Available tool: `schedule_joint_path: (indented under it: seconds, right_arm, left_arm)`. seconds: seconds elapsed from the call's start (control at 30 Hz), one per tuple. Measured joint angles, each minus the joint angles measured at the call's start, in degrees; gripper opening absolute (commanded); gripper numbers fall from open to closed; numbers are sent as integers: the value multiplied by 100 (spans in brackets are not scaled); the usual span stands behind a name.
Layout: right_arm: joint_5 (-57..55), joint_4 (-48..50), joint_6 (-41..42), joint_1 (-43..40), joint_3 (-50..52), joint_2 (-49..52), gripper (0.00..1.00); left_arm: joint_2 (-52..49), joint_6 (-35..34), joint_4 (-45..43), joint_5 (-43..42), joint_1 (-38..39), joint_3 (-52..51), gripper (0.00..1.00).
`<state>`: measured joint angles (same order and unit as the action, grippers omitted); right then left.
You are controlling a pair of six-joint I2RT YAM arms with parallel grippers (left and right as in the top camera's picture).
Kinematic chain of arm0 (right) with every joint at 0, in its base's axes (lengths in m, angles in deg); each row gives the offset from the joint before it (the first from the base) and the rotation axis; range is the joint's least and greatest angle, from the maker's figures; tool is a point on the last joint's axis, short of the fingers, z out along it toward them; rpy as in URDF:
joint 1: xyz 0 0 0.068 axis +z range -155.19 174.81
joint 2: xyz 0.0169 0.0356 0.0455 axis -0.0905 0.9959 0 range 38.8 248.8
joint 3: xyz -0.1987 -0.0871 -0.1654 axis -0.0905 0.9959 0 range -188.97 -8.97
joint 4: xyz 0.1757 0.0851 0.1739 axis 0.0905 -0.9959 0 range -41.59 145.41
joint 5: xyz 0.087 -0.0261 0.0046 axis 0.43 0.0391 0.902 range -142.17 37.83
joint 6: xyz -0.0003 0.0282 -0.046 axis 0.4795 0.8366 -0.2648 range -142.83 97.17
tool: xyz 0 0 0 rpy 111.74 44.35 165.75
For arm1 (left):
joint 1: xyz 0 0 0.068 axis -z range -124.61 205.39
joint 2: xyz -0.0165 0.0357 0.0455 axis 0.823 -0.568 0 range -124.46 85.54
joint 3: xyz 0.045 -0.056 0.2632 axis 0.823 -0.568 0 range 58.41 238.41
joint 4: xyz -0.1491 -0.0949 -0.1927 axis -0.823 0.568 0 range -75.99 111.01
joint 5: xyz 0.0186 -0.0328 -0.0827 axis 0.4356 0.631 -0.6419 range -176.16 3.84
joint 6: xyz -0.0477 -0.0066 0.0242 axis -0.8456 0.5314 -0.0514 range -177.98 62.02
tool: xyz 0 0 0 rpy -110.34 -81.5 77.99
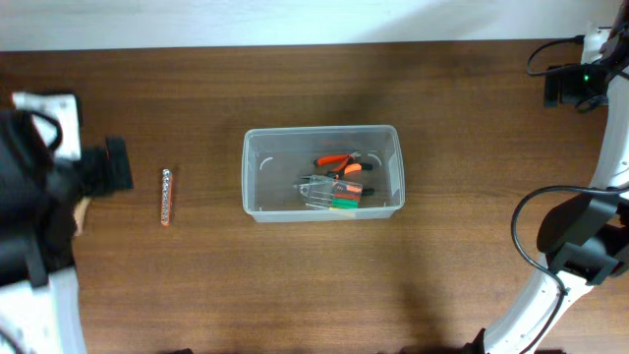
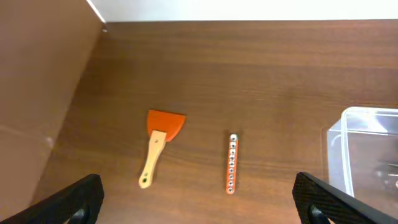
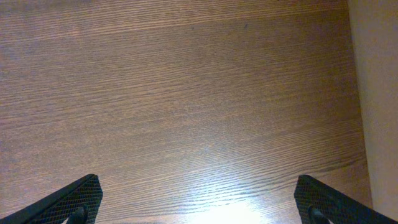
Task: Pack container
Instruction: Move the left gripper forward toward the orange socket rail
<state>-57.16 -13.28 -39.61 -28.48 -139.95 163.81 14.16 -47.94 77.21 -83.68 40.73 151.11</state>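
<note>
The container (image 1: 252, 175) is a clear plastic tub at the table's middle. Inside it lie orange-handled pliers (image 1: 339, 163) and a small clear case of coloured bits (image 1: 332, 195). An orange strip of sockets (image 1: 166, 196) lies on the table to its left. In the left wrist view my left gripper (image 2: 199, 202) is open above bare wood, just short of the strip (image 2: 232, 163) and an orange scraper with a wooden handle (image 2: 160, 152). The container's corner (image 2: 348, 124) shows at the right. My right gripper (image 3: 199, 199) is open over bare table, holding nothing.
The left arm (image 1: 39, 197) fills the table's left end and covers most of the scraper from above. The right arm (image 1: 580, 241) and its cables stand at the right edge. The table's far edge meets a white wall (image 2: 249, 9).
</note>
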Motion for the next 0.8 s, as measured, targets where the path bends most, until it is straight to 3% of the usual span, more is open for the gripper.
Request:
schedule_joint_path:
  seconds: [0.47,0.8]
  right_arm:
    - [2,0,4,0,0,0,98]
    - [2,0,2,0,0,0,99]
  left_arm:
    - [-1034,-24,98,-387,0,76,99]
    - [-1491,-28,979,-920,-269,328,99]
